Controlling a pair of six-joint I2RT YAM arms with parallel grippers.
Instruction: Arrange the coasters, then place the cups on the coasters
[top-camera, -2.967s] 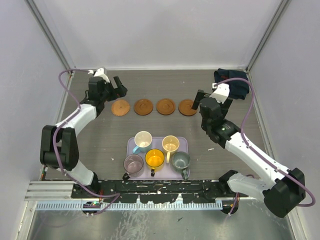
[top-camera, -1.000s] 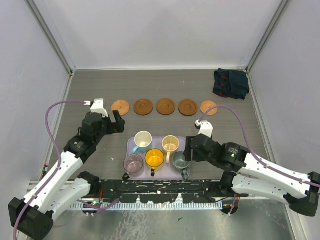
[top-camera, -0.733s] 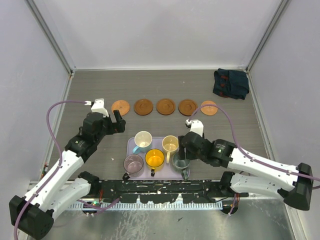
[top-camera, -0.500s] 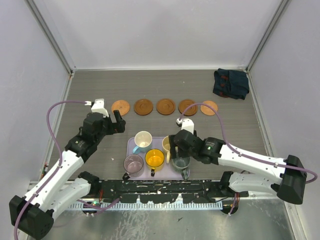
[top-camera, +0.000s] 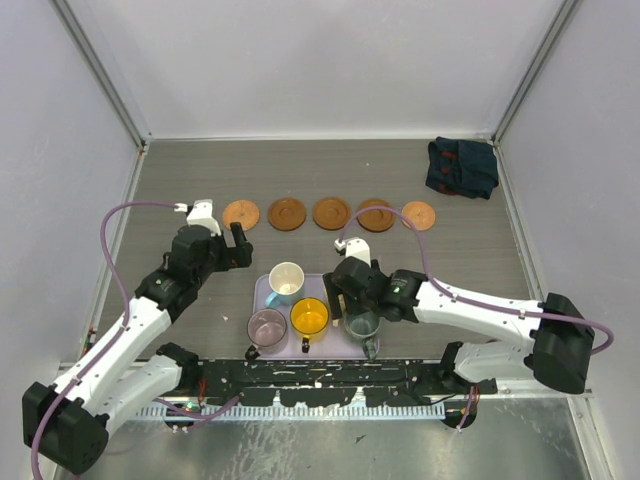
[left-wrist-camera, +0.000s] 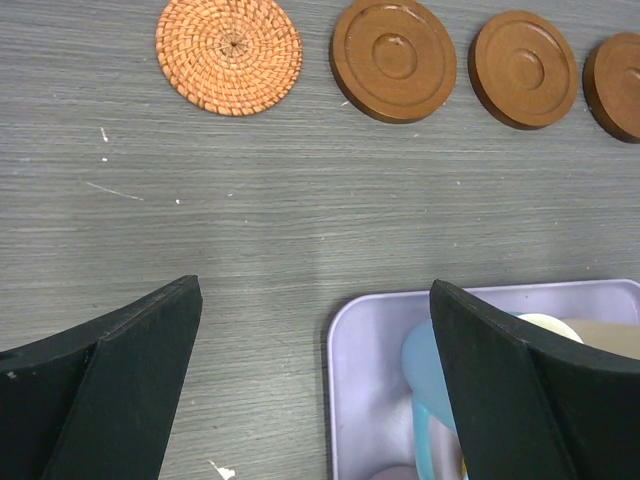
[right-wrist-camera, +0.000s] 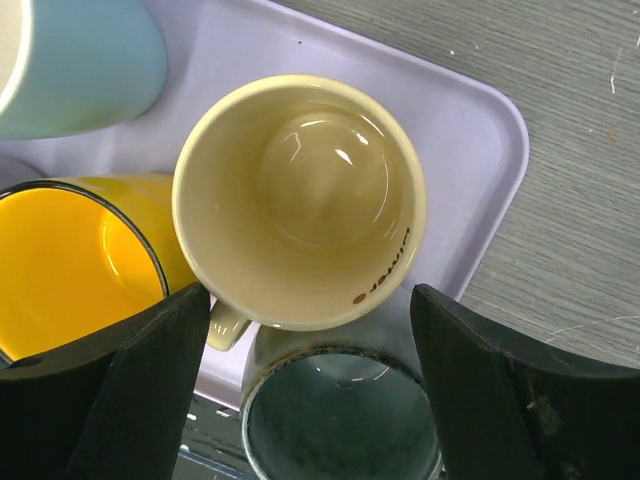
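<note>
Five coasters (top-camera: 287, 213) lie in a row across the far part of the table (top-camera: 200, 180), well apart from the lavender tray (top-camera: 262, 296) where all five cups sit. From the left wrist camera the leftmost coaster (left-wrist-camera: 229, 55) is woven and orange; the ones beside it are smooth brown discs.

My right gripper (right-wrist-camera: 310, 300) is down over the tray's far-right corner, jaws spread wide and straddling the cream cup (right-wrist-camera: 300, 200). One finger (right-wrist-camera: 130, 390) stands on the handle side, between the cream cup and the orange-yellow cup (right-wrist-camera: 80, 260); the other finger (right-wrist-camera: 500, 390) stands outside the opposite wall. Neither is clamped on the cup. The handle-side finger is just beside it, and I cannot tell whether it touches. The grey-green cup (right-wrist-camera: 340, 420) sits right against the cream one on the near side, and the light blue cup (right-wrist-camera: 80, 50) is at the tray's far left.

My left gripper (top-camera: 240, 248) hangs over bare table just beside the tray's far-left corner, jaws fully apart with nothing between them. The purple-grey cup (top-camera: 267, 327) is at the tray's near left.
</note>
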